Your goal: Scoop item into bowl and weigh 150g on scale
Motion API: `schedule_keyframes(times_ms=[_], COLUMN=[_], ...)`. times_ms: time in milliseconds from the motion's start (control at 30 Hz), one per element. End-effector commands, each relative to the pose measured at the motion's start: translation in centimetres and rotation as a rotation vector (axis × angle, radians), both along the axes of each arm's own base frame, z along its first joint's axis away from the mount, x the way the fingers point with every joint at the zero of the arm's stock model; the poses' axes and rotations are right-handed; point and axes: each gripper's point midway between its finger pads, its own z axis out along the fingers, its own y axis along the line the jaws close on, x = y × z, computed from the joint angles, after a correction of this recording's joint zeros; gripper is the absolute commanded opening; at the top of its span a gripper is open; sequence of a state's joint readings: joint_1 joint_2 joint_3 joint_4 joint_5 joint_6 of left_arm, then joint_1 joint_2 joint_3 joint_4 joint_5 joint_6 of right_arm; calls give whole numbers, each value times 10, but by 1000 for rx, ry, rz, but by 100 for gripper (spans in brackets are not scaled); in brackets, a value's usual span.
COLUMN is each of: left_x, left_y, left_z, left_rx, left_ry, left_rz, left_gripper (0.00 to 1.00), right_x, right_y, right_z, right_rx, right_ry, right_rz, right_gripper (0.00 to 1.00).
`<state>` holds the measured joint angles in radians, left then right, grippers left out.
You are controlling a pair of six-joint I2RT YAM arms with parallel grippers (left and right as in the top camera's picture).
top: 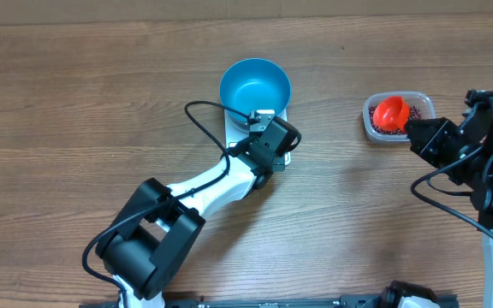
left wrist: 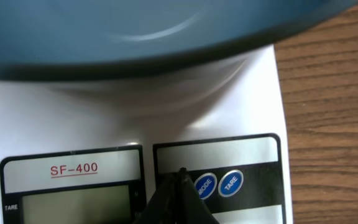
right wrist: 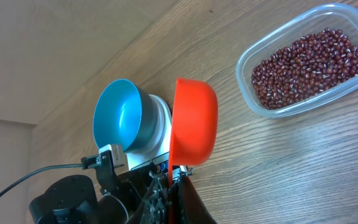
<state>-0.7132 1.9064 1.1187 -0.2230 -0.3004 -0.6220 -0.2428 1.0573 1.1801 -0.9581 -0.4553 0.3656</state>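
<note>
Close to beans (right wrist: 306, 59), scoop (right wrist: 194, 121) in right end effector (right wrist: 174, 180)

Blue bowl (top: 254, 85) atop white scale (left wrist: 135, 118)

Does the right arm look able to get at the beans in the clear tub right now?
Probably yes: the right hand, shut on the orange scoop, is by the open tub, with nothing covering the beans.

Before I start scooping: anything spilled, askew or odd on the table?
Nothing stands out. The beans are all inside the clear tub, none loose on the table. The blue bowl sits upright and empty on the scale, and the right hand holds the orange scoop.
</note>
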Motion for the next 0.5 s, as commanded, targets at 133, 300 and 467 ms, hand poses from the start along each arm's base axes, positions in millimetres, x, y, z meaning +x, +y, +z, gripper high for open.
schedule_keyframes(times_ms=[133,300,467], left_x=[3,2,0], left_y=[4,5,6], left_z=[-14,-15,-16], left_rx=[39,43,49], left_ry=[1,6,13], left_rz=[1,1,2], left_gripper=[4,4,4], right_x=[0,0,0], right_y=[-3,-3,-3], right_z=[14,14,14], right_rx=[-26,-34,-34], right_ry=[-45,-48,-48], right_rz=[-6,1,1], right_gripper=[4,4,4])
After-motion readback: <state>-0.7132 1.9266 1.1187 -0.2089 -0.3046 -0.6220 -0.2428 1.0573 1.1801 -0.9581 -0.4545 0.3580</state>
